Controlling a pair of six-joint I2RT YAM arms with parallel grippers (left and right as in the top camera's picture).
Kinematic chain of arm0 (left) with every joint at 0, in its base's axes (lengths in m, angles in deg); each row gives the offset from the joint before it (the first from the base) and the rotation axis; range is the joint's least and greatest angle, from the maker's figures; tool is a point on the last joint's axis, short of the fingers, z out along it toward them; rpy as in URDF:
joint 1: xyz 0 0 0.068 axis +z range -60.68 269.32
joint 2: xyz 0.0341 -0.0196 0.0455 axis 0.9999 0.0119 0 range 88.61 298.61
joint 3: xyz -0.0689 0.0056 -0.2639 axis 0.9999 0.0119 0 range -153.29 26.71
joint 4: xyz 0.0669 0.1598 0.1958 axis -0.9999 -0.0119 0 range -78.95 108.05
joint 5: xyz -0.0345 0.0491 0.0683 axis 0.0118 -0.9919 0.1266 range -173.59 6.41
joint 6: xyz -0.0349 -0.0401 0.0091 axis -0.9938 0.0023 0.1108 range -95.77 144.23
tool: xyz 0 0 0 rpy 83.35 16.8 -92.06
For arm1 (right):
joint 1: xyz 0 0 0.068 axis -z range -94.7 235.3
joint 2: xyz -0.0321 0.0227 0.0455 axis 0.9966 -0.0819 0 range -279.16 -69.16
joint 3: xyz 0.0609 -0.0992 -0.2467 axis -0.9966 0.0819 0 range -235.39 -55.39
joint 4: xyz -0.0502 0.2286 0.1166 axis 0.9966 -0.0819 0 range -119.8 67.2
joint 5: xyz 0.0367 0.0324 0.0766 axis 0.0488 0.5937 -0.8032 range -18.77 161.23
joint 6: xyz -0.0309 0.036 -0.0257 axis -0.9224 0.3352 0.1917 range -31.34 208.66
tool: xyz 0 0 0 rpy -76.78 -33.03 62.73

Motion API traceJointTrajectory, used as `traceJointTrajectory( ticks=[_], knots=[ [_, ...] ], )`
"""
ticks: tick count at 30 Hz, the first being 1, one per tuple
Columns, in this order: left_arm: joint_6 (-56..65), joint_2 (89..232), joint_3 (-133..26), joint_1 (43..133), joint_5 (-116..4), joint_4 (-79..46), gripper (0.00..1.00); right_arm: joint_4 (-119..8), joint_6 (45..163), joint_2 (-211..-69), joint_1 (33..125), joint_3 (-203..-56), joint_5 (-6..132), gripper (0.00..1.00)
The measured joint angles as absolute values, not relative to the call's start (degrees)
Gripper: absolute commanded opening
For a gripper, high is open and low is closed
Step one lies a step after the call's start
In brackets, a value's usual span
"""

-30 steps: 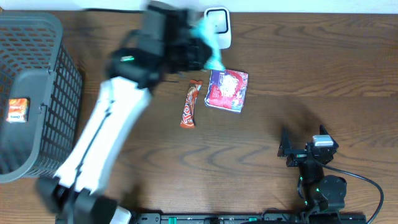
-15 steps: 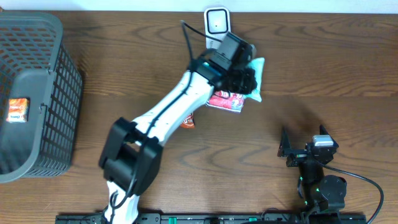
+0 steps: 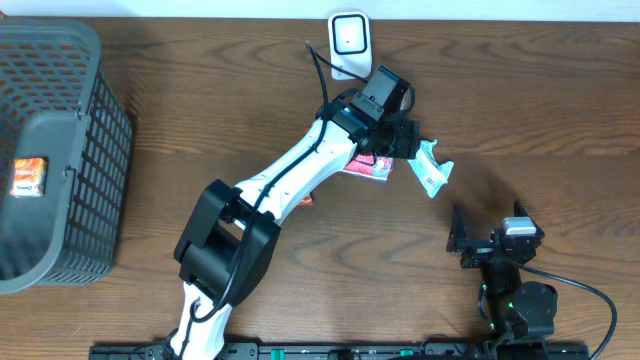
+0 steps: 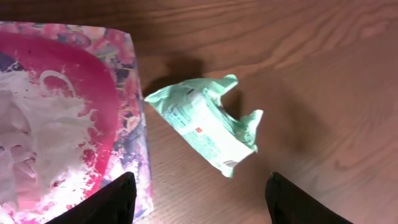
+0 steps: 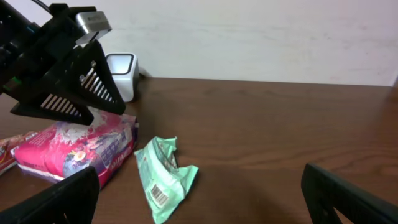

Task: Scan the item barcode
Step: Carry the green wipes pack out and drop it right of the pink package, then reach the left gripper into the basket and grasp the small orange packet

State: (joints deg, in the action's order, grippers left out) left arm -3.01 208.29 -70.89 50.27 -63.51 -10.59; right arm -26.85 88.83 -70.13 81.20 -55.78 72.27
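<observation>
A crumpled mint-green packet (image 3: pixel 430 170) lies free on the wooden table, just right of a pink package (image 3: pixel 368 165). My left gripper (image 3: pixel 405 140) hovers beside and above it, open, with nothing between its fingers. In the left wrist view the packet (image 4: pixel 208 124) lies ahead of the open gripper (image 4: pixel 200 180), next to the pink package (image 4: pixel 56 124). The white scanner (image 3: pixel 349 40) stands at the table's back edge. My right gripper (image 3: pixel 487 222) rests open at the front right. Its camera shows the packet (image 5: pixel 163 177) with a barcode facing it.
A dark mesh basket (image 3: pixel 60 150) fills the left side, with an orange packet (image 3: pixel 28 176) inside. A red candy bar (image 3: pixel 303 198) lies mostly hidden under the left arm. The right wrist view shows the scanner (image 5: pixel 121 71) behind the pink package (image 5: pixel 74 149).
The left arm swung right from the scanner with the green packet, then its jaws opened. The packet now lies loose on the table. The right arm stayed still.
</observation>
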Motion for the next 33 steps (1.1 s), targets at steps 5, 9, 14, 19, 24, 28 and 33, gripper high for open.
traceJointTrajectory(
  ticks=[5, 9, 14, 19, 24, 28, 33],
  knots=[
    [-2.75, 202.74, -70.39, 51.3, -62.68, -10.88, 0.69, -26.85, 88.83, -70.13, 81.2, -55.78, 72.27, 0.99],
    [-1.2, 192.6, -70.35, 55.8, -62.48, -11.21, 0.71, -26.85, 88.83, -70.13, 81.2, -55.78, 72.27, 0.99],
    [0.13, 178.87, -70.43, 67.58, -62.53, -15.27, 0.71, -26.83, 88.83, -70.13, 81.2, -55.78, 72.27, 0.99],
    [0.51, 170.67, -70.48, 83.19, -62.68, -23.49, 0.83, -26.85, 88.83, -70.13, 81.2, -55.78, 72.27, 0.99],
    [0.59, 167.9, -70.48, 100.52, -62.72, -28.95, 0.86, -26.83, 88.83, -70.13, 81.2, -55.78, 72.27, 0.99],
    [0.51, 167.94, -70.48, 112.41, -65.19, -31.8, 0.87, -26.85, 88.83, -70.13, 81.2, -55.78, 72.27, 0.99],
    [-1.81, 169.14, -70.48, 123.14, -72.6, -34.75, 0.87, -26.85, 88.83, -70.13, 81.2, -55.78, 72.27, 0.99]
  ],
)
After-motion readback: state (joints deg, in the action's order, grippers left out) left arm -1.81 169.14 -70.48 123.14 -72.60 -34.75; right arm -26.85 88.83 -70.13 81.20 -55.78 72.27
